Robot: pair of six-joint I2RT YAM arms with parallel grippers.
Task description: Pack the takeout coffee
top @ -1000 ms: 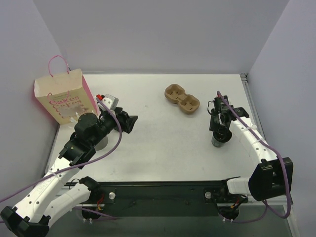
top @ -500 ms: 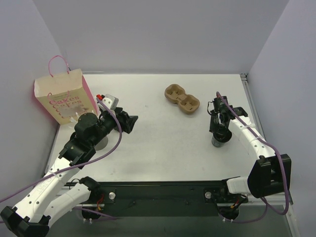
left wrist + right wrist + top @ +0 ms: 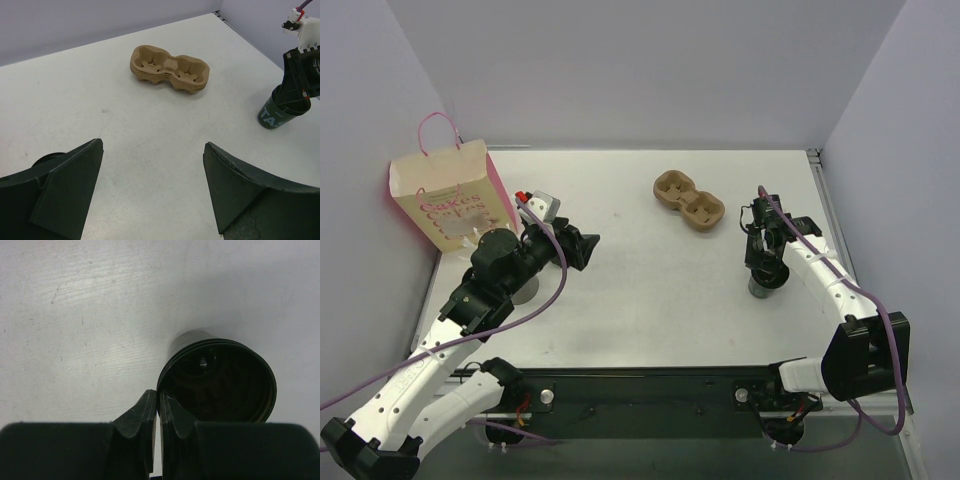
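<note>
Closing over the last second, my right gripper [image 3: 158,405] now has its two fingers pressed almost together at the near rim of a dark teal cup [image 3: 220,385], one finger outside the wall and the other just inside it. That cup has no lid, its inside looks black, and it stands upright on the white table [image 3: 640,300] near the right edge. My right forearm has barely moved, and my left arm is where it was.

My left gripper [image 3: 151,147] hovers wide apart and holds nothing, facing across the table towards a brown moulded cup carrier [image 3: 688,201] that lies well apart from both arms.

Over on the left side stands the takeout coffee [image 3: 528,292], a small greyish cup largely hidden beneath my left arm. A pink-handled paper bag [image 3: 450,195] stands upright near it, at the far left of the table.
</note>
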